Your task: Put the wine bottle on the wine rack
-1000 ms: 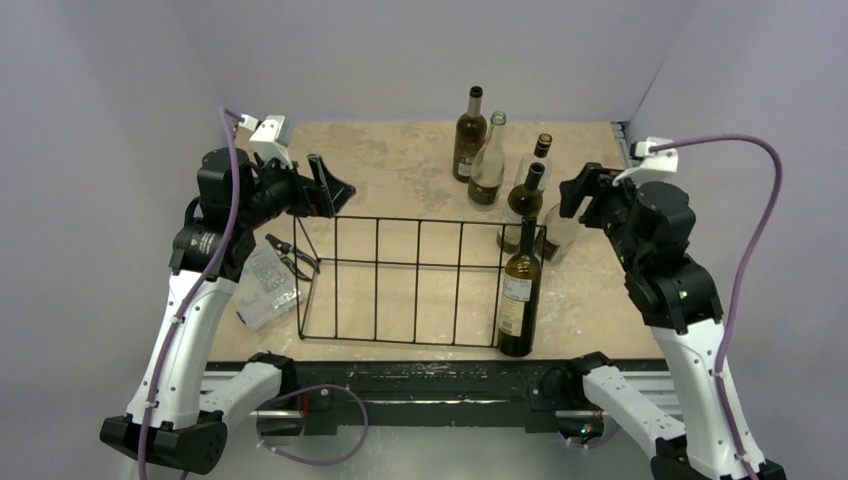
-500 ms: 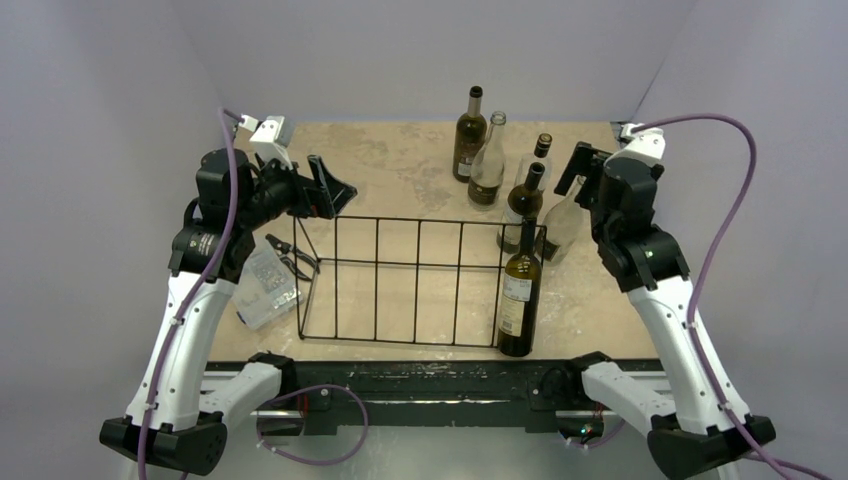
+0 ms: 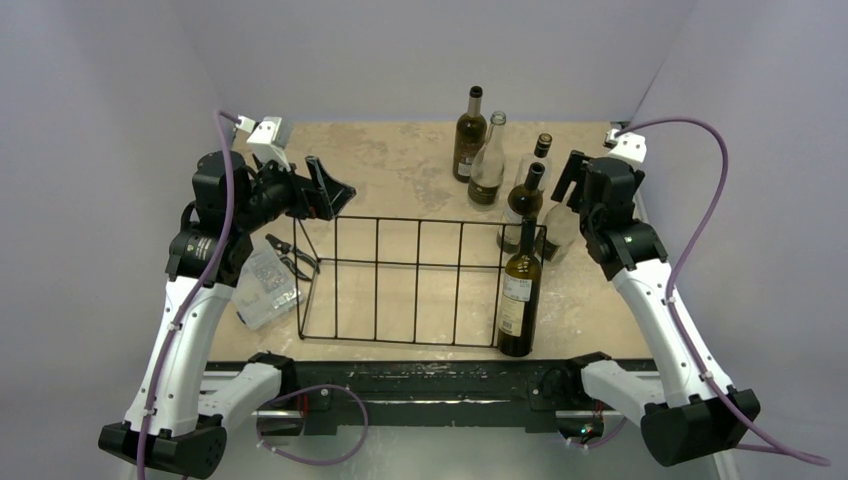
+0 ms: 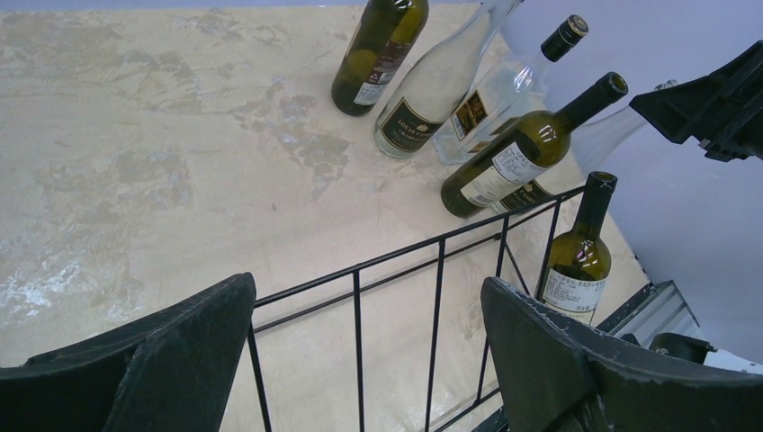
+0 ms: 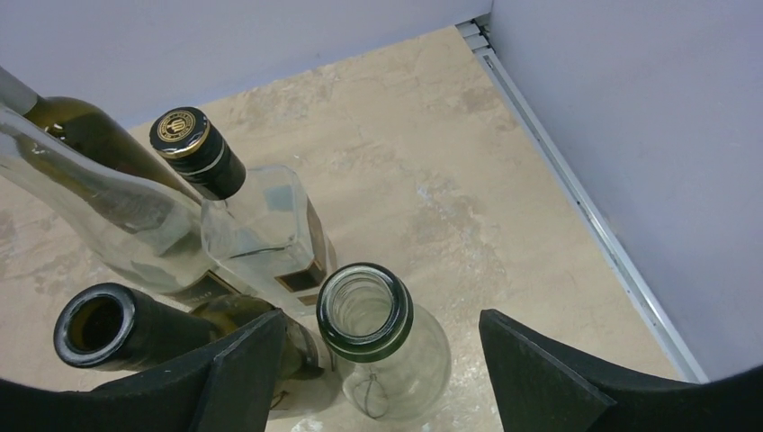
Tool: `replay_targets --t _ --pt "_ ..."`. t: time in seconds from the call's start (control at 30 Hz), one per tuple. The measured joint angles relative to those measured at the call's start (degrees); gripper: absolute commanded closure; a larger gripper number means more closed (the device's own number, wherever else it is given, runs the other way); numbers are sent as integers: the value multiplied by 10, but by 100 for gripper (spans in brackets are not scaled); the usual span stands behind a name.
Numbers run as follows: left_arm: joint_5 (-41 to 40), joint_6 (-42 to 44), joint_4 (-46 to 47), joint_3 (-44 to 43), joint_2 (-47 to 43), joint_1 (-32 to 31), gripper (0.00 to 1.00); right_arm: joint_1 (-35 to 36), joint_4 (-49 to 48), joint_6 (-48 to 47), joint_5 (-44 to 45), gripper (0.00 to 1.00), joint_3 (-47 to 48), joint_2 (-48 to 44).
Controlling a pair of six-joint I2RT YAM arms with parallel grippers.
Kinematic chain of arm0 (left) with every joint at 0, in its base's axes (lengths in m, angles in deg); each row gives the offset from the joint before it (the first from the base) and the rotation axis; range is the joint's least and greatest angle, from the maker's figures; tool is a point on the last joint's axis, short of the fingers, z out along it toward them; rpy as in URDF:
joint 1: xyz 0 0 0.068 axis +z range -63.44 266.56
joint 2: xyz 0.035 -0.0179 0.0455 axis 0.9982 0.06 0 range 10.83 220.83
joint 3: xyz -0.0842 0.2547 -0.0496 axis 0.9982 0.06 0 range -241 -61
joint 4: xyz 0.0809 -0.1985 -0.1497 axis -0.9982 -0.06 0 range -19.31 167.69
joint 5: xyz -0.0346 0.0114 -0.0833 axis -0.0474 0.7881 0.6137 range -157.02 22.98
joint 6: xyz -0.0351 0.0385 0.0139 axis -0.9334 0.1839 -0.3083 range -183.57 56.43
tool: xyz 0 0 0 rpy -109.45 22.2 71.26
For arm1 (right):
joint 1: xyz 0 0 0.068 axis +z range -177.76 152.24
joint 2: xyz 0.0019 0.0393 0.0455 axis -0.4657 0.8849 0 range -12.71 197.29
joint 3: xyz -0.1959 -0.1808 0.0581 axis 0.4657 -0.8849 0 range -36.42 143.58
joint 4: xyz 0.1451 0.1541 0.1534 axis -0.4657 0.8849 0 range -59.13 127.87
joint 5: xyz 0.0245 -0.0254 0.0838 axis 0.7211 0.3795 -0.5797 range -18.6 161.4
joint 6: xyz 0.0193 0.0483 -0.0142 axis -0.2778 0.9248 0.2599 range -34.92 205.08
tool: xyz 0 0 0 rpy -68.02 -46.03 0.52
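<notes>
The wine rack (image 3: pixel 420 280) is a long black wire frame mid-table, also in the left wrist view (image 4: pixel 441 270). A dark green bottle (image 3: pixel 519 295) stands upright at its right end. Several bottles stand behind the rack. My right gripper (image 3: pixel 568 190) is open, directly above an uncorked clear bottle (image 5: pixel 364 312); the bottle's mouth lies between the fingers (image 5: pixel 243 360) without touching. Beside it are a clear square bottle with a black cap (image 5: pixel 193 148) and an open dark bottle (image 5: pixel 94 324). My left gripper (image 3: pixel 330 187) is open and empty above the rack's back left corner.
A small clear plastic organiser box (image 3: pixel 265 285) and black pliers (image 3: pixel 290 255) lie left of the rack. A dark green bottle (image 3: pixel 468 135) and a tall clear one (image 3: pixel 487 165) stand at the back. The wall and table rail (image 5: pixel 576 207) are close on the right.
My right arm has swung its gripper back and to the left, from beside the bottles to above the clear bottle's mouth. The left arm has barely moved.
</notes>
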Motion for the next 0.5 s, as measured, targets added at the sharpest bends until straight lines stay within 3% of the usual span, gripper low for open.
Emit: replay_targets --t 0.5 --pt "0 0 0 0 0 -7 4 -13 -60 12 -38 35 -54 22"
